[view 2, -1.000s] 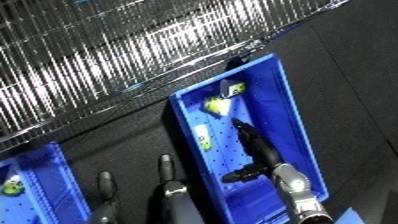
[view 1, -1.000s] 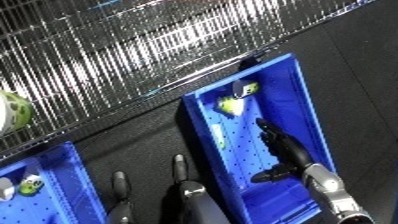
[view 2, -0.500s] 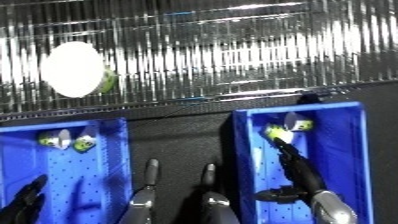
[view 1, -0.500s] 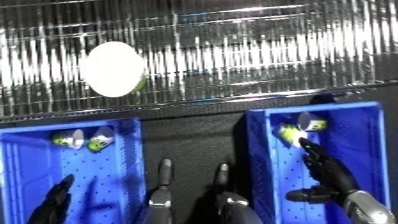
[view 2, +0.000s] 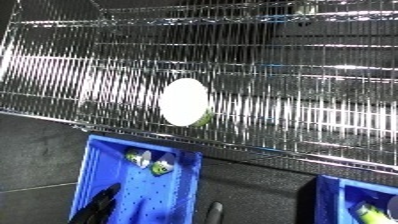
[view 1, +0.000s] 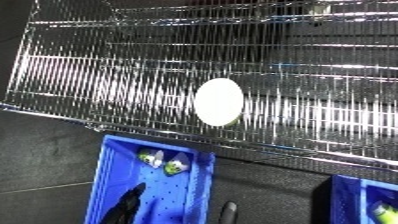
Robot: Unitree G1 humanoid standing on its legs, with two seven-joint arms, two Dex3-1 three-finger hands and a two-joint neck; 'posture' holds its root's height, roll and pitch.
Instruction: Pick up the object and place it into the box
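Note:
A white oval object (view 1: 218, 101) with a green edge underneath lies on the wire shelf (view 1: 115, 75), near the middle of the view. Below it a blue bin (view 1: 108, 165) stands on the dark floor with two small green and white items (view 1: 165, 161) at its far end. My left hand (view 1: 125, 206) reaches over the near part of this bin with its black fingers straight and nothing in them. It is well below the white object and apart from it. My right hand does not show.
A corner of a second blue bin (view 2: 342, 200) with a small green item (view 2: 368, 212) shows at the lower right. A grey rod tip (view 1: 230, 210) rises from the lower edge between the bins. Dark floor lies around them.
The camera has swung left and up: shelf and white object now fill the middle, and the right bin has slid to the corner. The right hand has left the view.

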